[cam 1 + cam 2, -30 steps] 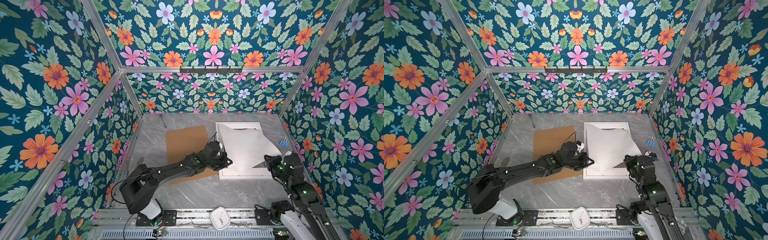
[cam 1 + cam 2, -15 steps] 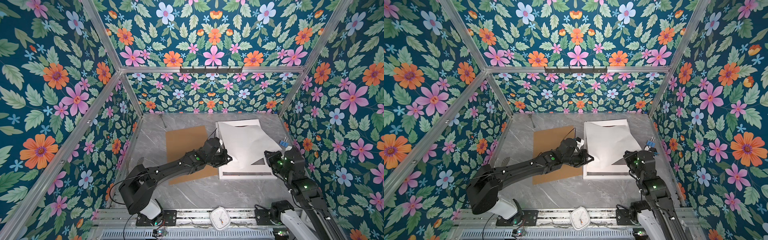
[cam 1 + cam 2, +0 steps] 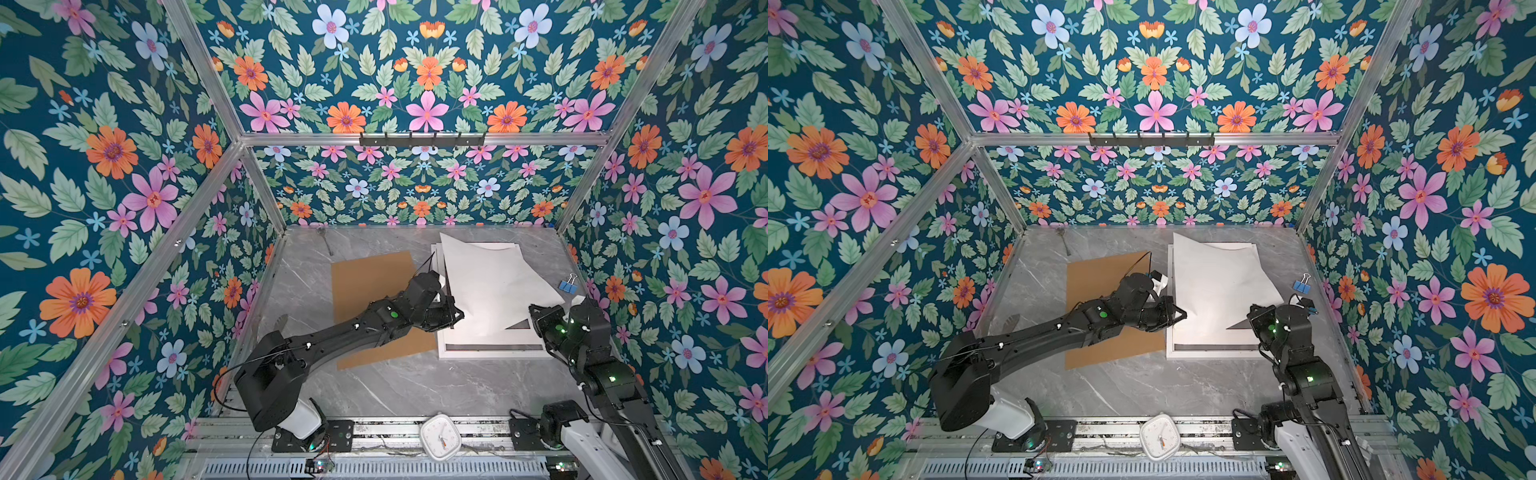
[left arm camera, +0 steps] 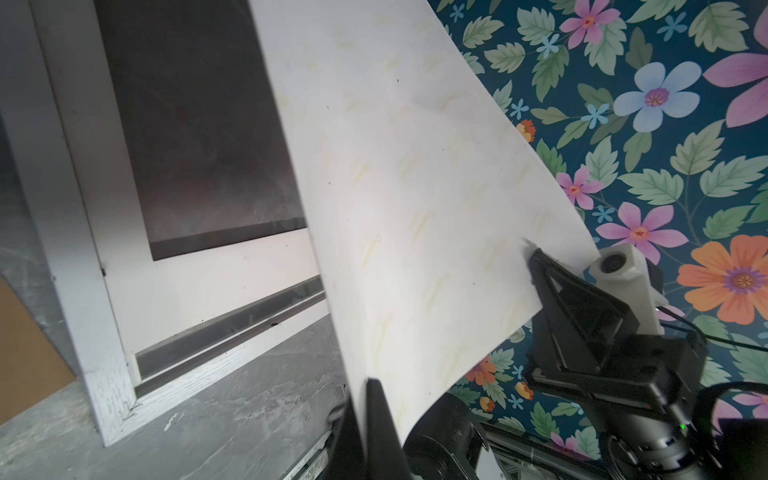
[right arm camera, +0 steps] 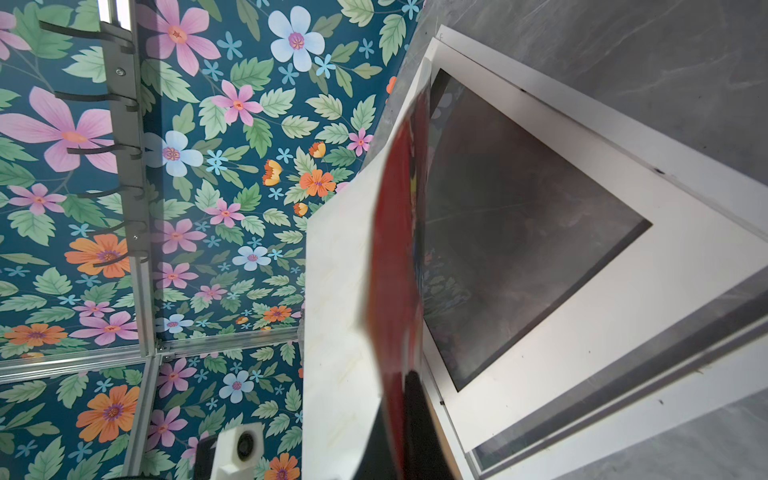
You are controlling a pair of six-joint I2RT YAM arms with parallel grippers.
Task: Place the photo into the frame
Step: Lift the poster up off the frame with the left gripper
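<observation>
The photo (image 3: 494,282) hangs white back up, bowed and tilted, over the white frame (image 3: 490,354) on the right of the table in both top views. My left gripper (image 3: 457,318) is shut on the photo's left edge near its front corner, and the left wrist view has the sheet (image 4: 415,187) pinched between the fingers (image 4: 380,419). My right gripper (image 3: 535,311) is shut on the front right corner. In the right wrist view the red printed face (image 5: 399,249) faces down toward the frame (image 5: 685,415).
A white mat board (image 4: 199,286) with a dark window lies inside the frame. The brown backing board (image 3: 370,286) lies left of the frame, under my left arm. A blue binder clip (image 3: 566,286) sits by the right wall, a small clock (image 3: 440,436) on the front rail.
Both grippers have raised the photo a little. A dark gap in front of the mat, not seen a second ago, now shows.
</observation>
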